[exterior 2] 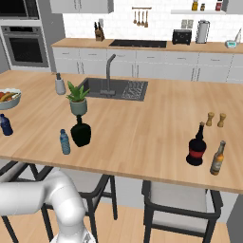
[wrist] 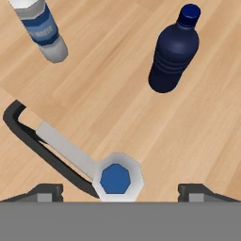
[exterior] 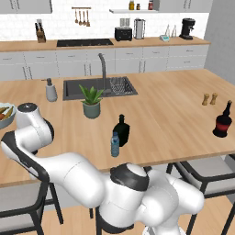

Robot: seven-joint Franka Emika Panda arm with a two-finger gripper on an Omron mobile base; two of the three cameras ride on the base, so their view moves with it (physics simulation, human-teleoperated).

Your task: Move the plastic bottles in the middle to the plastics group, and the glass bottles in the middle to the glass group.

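**Wooden counter, bottles sorted in part**

Blue-capped and pale, a small bottle (wrist: 116, 181) stands end-on below the gripper (wrist: 122, 190), whose fingertips are spread wide and touch nothing. Near it stand the dark navy bottle (wrist: 174, 52) and the clear-white bottle with a blue label band (wrist: 44, 30).

A bowl (exterior: 5, 120) at the counter's left end holds fruit. A pot (exterior: 92, 110) holds a green plant, beside the sink (exterior: 75, 89).

Mid-counter, the squat black bottle (exterior: 121, 130) stands just beside a small blue bottle (exterior: 114, 143), well apart from the red-labelled bottle (exterior: 223, 121). The right base view adds an amber bottle (exterior 2: 218, 158) beside the red-labelled one.
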